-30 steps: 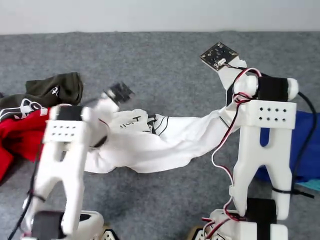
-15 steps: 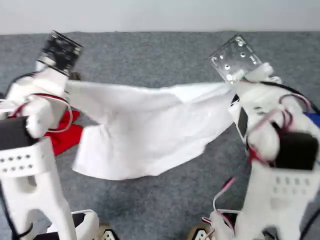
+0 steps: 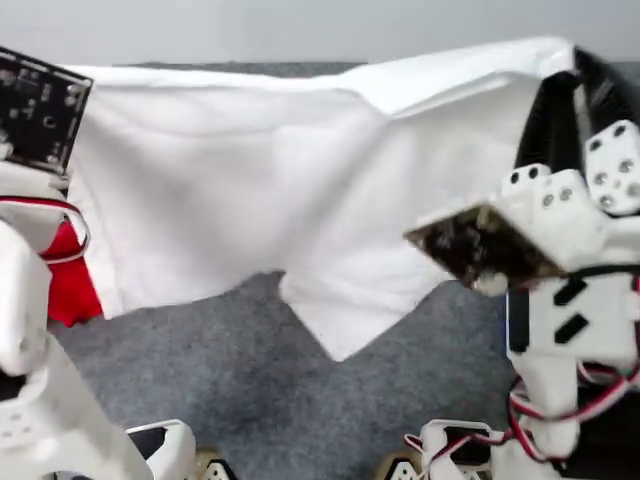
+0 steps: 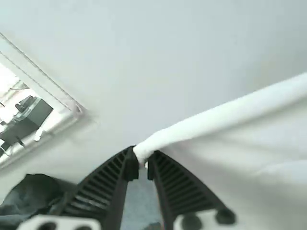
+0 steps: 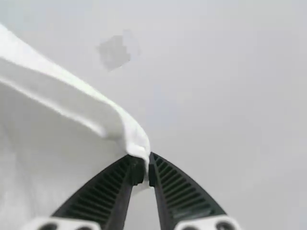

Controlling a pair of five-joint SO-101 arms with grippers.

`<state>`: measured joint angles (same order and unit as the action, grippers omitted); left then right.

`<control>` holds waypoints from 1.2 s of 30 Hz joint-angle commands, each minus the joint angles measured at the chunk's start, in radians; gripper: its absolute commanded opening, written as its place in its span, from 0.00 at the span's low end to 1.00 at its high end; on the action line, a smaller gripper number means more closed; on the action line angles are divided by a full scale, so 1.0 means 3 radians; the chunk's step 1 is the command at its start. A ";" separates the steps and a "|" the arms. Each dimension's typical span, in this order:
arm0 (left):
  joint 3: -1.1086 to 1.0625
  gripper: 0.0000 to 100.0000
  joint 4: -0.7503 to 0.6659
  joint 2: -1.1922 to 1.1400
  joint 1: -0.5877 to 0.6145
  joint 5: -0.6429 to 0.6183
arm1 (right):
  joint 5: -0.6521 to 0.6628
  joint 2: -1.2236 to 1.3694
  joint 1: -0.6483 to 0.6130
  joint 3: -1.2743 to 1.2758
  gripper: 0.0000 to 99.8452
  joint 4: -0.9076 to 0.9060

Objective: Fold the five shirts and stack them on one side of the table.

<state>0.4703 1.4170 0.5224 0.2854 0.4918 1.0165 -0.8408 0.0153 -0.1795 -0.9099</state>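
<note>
1. Two tools each pinch a top corner of the white shirt [image 3: 250,190]. The left tool [image 4: 141,165] has its ribbed black jaws nearly together, with a rolled edge of the cloth caught at the tips.
2. The right tool [image 5: 142,167] is clamped in the same way, jaws almost touching, with a folded hem of the shirt nipped between the tips.
3. Both tools point roughly level, toward a pale wall, as the wrist views show.
4. The left arm [image 3: 30,330] stands tall at the left edge of the high view, its wrist camera board close to the lens. The right arm [image 3: 570,290] rises at the right, its tool at the shirt's upper right corner.
5. The white shirt hangs spread between the two arms, above the grey table. Its top edge is stretched nearly straight and its lower edge droops to a point near the middle.
6. A red shirt [image 3: 72,285] lies on the table by the left arm, partly hidden behind the white one.
</note>
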 commanded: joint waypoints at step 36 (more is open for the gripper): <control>-0.1092 0.01 0.0435 0.0036 -0.0225 0.0266 | 0.1013 0.0263 0.0437 0.1074 0.01 0.0565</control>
<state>0.3767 1.6794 0.5363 0.2209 0.5163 1.2927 -0.8193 0.1718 0.0890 -0.7610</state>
